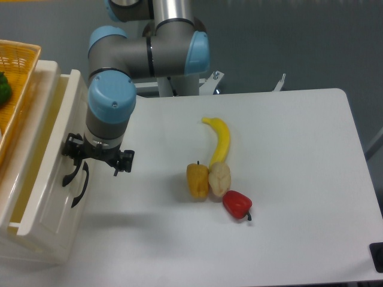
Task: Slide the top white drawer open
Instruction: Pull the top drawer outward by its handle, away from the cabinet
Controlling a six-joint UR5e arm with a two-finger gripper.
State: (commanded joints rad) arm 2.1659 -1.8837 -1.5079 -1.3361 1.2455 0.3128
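The top white drawer (67, 113) stands at the left edge, slid out from the cabinet so that its cream inside shows from above. Its curved black handle (80, 185) is on the front panel facing the table. My gripper (97, 159) points down at a slight tilt right over the upper end of the handle, close against the drawer front. The wrist hides the fingertips, so I cannot tell whether they hold the handle.
A yellow wicker basket (18, 60) with something green (3, 88) in it sits on top of the cabinet. On the table lie a banana (220, 140), an orange pepper (197, 180), a potato (219, 178) and a red pepper (237, 204).
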